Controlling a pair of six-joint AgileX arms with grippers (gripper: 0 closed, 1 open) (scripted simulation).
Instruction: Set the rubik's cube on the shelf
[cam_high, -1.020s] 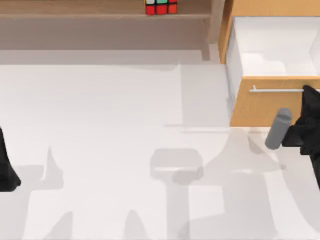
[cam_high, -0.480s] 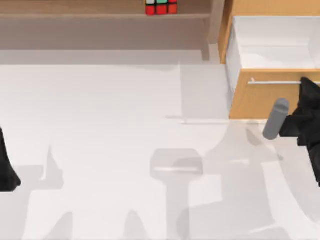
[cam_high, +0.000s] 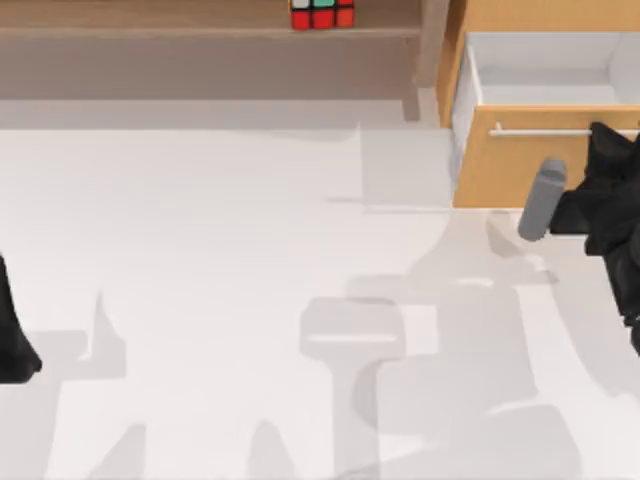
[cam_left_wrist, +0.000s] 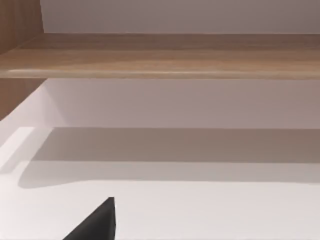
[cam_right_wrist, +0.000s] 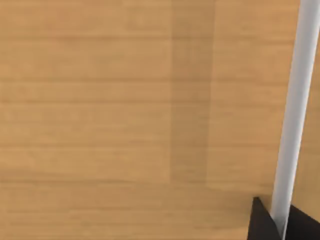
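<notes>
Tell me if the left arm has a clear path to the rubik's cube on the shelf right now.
Probably yes. The left hand sits parked at the table's left edge, and bare table lies between it and the rubik's cube on the shelf. Whether it stretches that far is uncertain.

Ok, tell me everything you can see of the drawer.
The drawer is orange-tan wood with visible grain and a white inside, partly pulled out at the top view's right, beside the shelf's upright post. A thin silver handle runs across its front panel. The right gripper is at that handle; the right wrist view shows dark fingertips on both sides of the bar.
</notes>
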